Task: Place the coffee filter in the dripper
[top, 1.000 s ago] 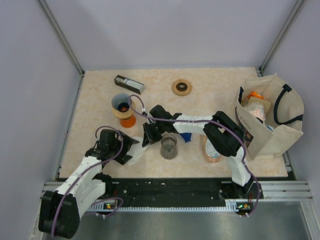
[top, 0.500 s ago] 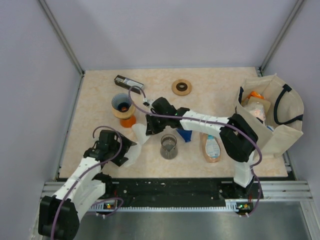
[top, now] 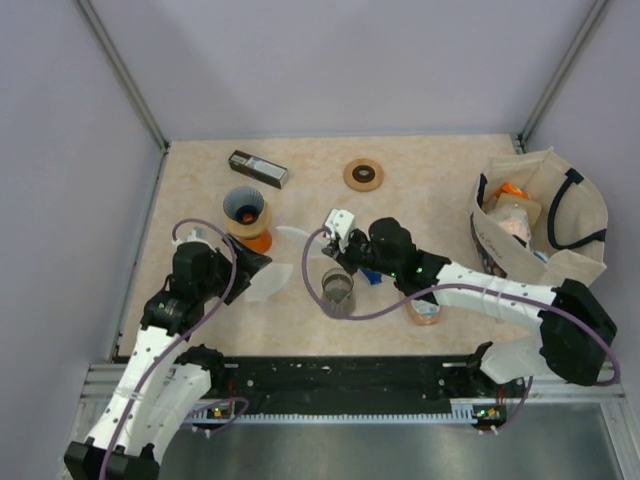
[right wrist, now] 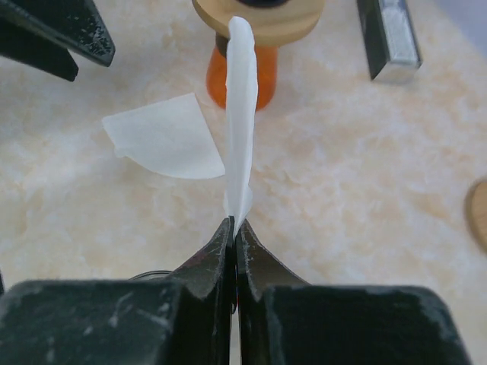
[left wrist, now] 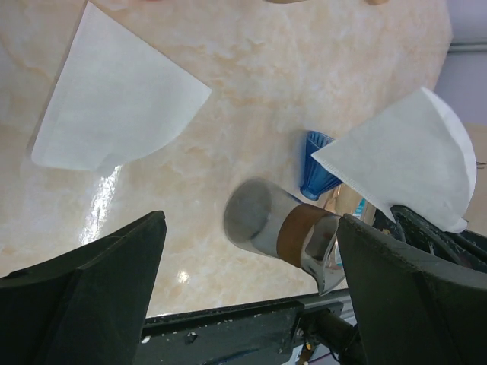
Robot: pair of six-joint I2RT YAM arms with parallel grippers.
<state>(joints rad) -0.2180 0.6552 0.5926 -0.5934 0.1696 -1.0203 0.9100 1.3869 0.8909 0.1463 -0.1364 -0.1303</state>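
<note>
- The right tool [right wrist: 232, 224] has closed over the last second; its jaws are now pressed flat together on the lower edge of the coffee filter [right wrist: 242, 114], which stands up edge-on, clear of the table [right wrist: 365, 190]
- The right arm has drawn back from its low reach beside the left tool [left wrist: 251, 220] and risen; the pick looks done, so what remains is the carry and the drop
- The dripper [right wrist: 262, 23], a tan rim on an orange base, stands straight ahead of the held filter; it is near but not yet beneath it
- A second filter [right wrist: 167, 137] lies flat on the table, left of the held one and apart from it; it seems only one sheet has come up
- The left tool is spread wide and grips nothing; it has shifted toward the dripper and hangs over the table near the glass jug [left wrist: 262, 224]
- The held filter is still folded flat; it will probably need to open to seat in the cone, and paper this thin could buckle on the rim
</note>
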